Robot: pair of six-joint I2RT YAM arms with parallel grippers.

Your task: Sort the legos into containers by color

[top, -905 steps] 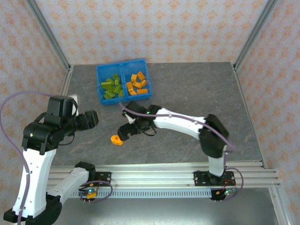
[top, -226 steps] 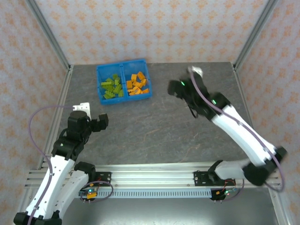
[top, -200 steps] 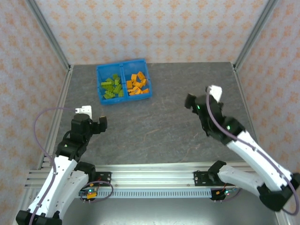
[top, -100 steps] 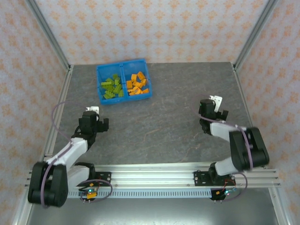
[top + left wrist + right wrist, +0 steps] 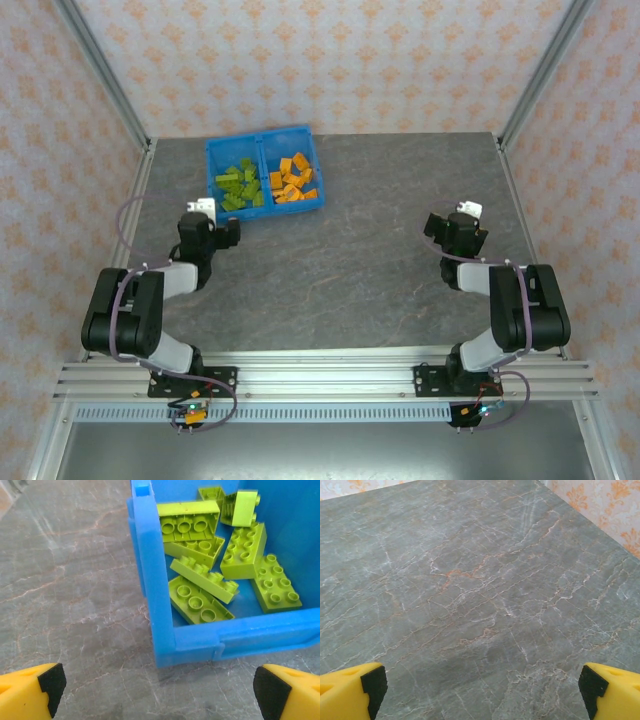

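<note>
Handling, as I judge it: the legos are light, rigid plastic bricks with smooth, somewhat slippery faces. They should stand a firm pinch without damage. I would take one across its two long flat sides, fingers clear of the studs. Those lying tilted or stacked on others would want a straight descent from above.

Contents: the blue bin (image 5: 211, 180) is divided by a middle wall (image 5: 261, 170). The green bricks (image 5: 238, 186) lie loosely heaped in the compartment on my left arm's side. In the left wrist view several rest stud-up, some overturned, one on edge against the far wall. The orange bricks (image 5: 291, 179) lie jumbled in the other compartment. I see no mixed colours, and every brick I can make out lies inside the bin. I judge the sort complete or nearly so.

Tools: the left gripper (image 5: 160, 692) hangs just short of the bin's near corner, jaws spread wide, nothing between them. The right gripper (image 5: 480, 692) is well apart from the bin over the grey table (image 5: 380, 260), likewise spread and empty.
</note>
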